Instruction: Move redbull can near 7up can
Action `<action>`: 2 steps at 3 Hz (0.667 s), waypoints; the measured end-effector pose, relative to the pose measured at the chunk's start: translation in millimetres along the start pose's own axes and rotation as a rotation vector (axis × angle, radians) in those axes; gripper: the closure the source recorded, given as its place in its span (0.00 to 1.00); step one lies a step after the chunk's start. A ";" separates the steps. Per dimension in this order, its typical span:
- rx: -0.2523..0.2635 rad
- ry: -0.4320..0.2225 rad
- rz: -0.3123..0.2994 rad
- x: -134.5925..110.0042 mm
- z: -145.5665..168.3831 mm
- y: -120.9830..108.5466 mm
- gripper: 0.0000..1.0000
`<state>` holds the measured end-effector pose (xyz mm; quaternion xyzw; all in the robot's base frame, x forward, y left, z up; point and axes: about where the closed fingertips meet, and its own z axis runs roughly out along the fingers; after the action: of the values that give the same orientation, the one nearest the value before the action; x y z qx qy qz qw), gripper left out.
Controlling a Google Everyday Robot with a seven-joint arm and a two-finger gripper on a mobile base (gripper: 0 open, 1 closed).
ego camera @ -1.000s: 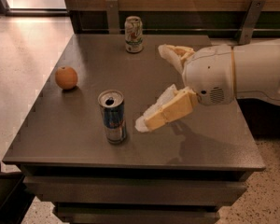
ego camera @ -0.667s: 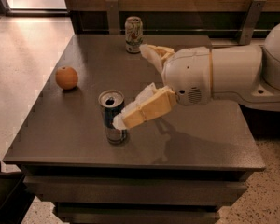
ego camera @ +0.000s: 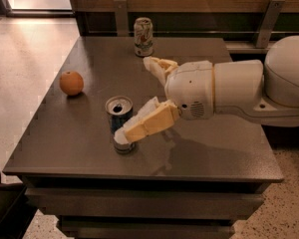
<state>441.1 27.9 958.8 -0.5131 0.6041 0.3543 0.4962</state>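
Note:
The redbull can [ego camera: 117, 117], slim, blue and silver with an opened top, stands upright near the table's front middle. The 7up can [ego camera: 143, 37], white with green and red marks, stands upright at the table's far edge. My gripper [ego camera: 134, 99] comes in from the right on a white arm and is open. Its near finger [ego camera: 148, 123] lies across the lower right side of the redbull can. Its far finger [ego camera: 158, 66] points left, beyond the can and apart from it. The can's lower right part is hidden behind the near finger.
An orange [ego camera: 71, 82] lies on the left part of the dark table [ego camera: 79, 143]. A wooden wall with metal brackets [ego camera: 267, 14] runs behind the table. Light floor lies to the left and below the front edge.
My gripper has moved left across the table toward the redbull can, and its near finger now overlaps the can. The cans and the orange have not moved.

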 end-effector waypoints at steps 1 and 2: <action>0.002 -0.036 0.015 15.6 8.6 3.5 0.00; 0.007 -0.076 0.005 25.0 15.3 9.9 0.00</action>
<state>435.5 37.7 930.1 -0.4961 0.5875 0.3725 0.5197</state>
